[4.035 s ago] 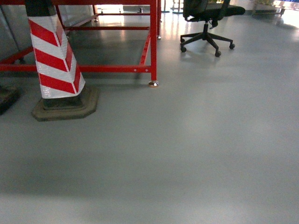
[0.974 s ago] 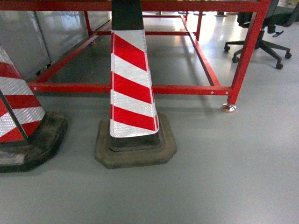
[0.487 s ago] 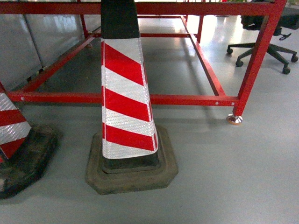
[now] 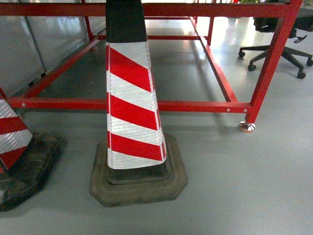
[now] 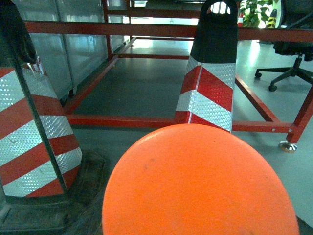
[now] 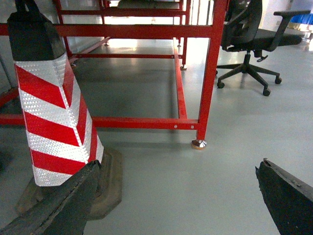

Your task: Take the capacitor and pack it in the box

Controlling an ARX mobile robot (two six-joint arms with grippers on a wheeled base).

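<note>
Since a half-second back my view barely crept toward the cone (image 4: pixel 132 107). My right gripper (image 6: pixel 176 205) hangs released, nothing between its jaws; the left holds the orange capacitor (image 5: pixel 200 181), blocking its camera. The box shows nowhere, so direction is unknown; only the right wrist view shows the chair (image 6: pixel 249 44) whole.

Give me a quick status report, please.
Right tool open, empty. Left tool not visible; the orange capacitor it holds fills its camera. No box in sight. Striped cone dead ahead, red frame behind.
</note>
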